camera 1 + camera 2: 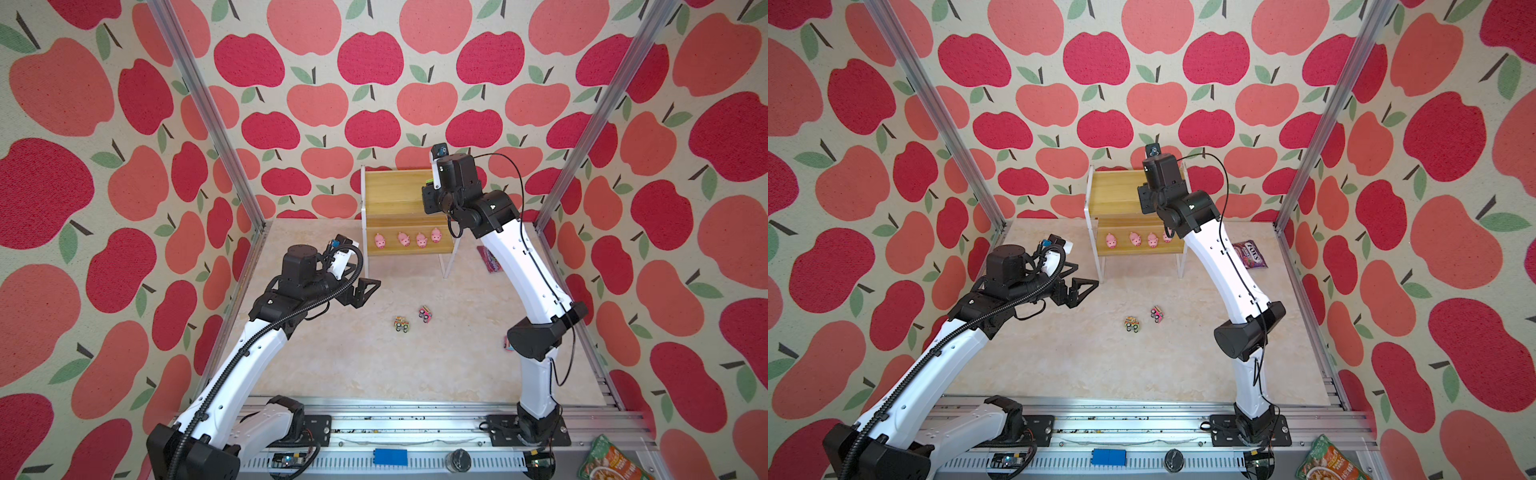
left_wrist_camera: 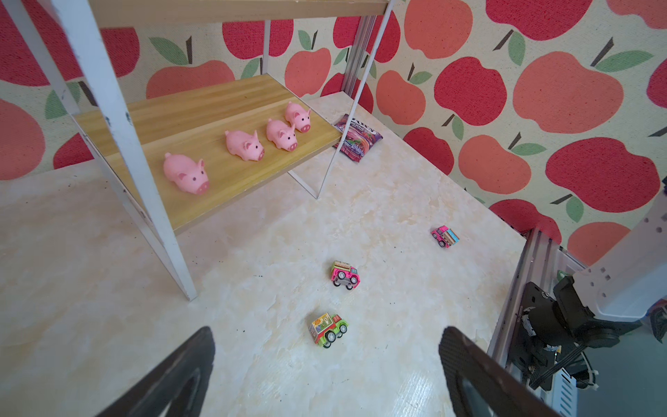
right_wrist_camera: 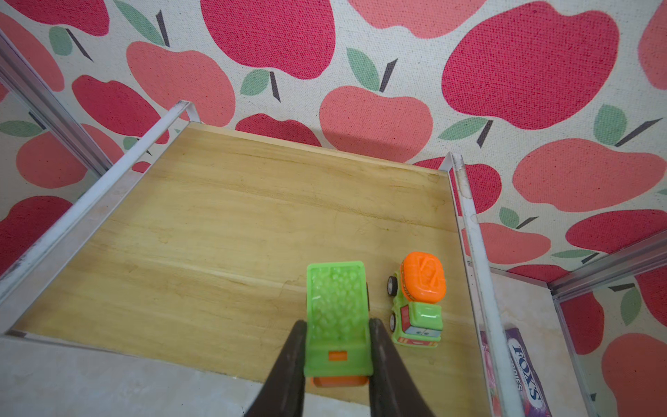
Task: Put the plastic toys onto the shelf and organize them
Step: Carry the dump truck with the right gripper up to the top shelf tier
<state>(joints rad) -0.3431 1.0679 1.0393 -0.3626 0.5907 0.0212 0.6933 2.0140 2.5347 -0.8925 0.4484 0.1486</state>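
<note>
Cars come first on the marble-look table: farthest out from the shelf, off its front right, a striped pink car sits half hidden behind the right arm's elbow in the top left view. Closer in, before the shelf's front, stand a printed green box truck and, just beyond it towards the shelf, a pink truck; the two are near each other but apart. Off the shelf's front left, the left gripper hangs above the table with its jaws spread wide and nothing between them.

On the shelf's lower board four pink pigs stand in a row facing out, from the left-end pig to the right-end pig. Beside the shelf's right legs a purple Fox's candy bag lies flat on the table.

Over the front edge of the shelf's upper board, towards its right end, the right gripper is clamped on a green dump truck; whether its wheels touch the board I cannot tell. Just to its right, not touching, an orange-drum mixer truck stands on that board by the right rail
</note>
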